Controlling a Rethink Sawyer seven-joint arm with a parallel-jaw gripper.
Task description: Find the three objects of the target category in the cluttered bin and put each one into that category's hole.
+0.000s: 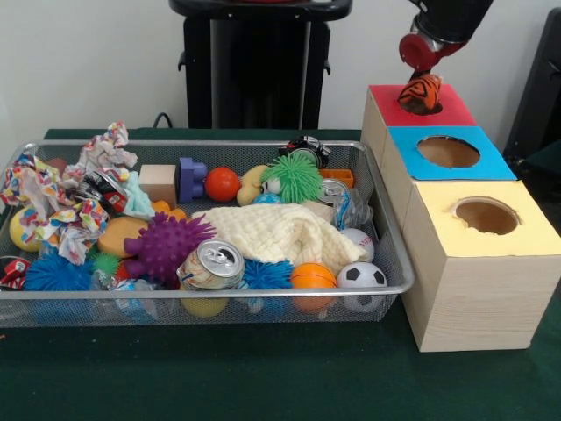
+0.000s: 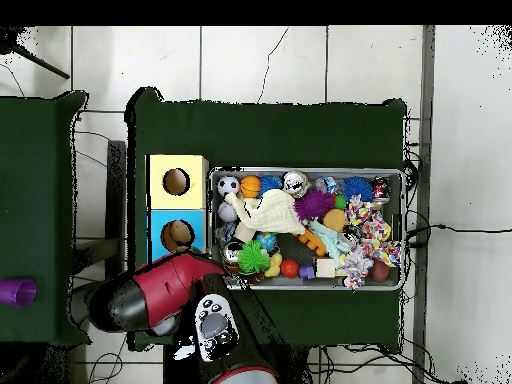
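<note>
Orange toy (image 1: 421, 91) under tool (image 1: 419, 77), over red hole (image 1: 427, 107)

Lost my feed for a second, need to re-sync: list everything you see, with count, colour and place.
Mesh bin: one, silver, on green table.
Boxes with holes: three, red, blue, yellow, right of bin.
Soccer ball: one, black-white, bin's front right corner.
Soda cans: several, front middle, left and back right.
Cloth: one, cream, centre.
Spiky balls: purple, green.
Orange balls: two.
Striped ball: one, orange-black, at red hole.
Gripper: above red box, around the striped ball.
</note>
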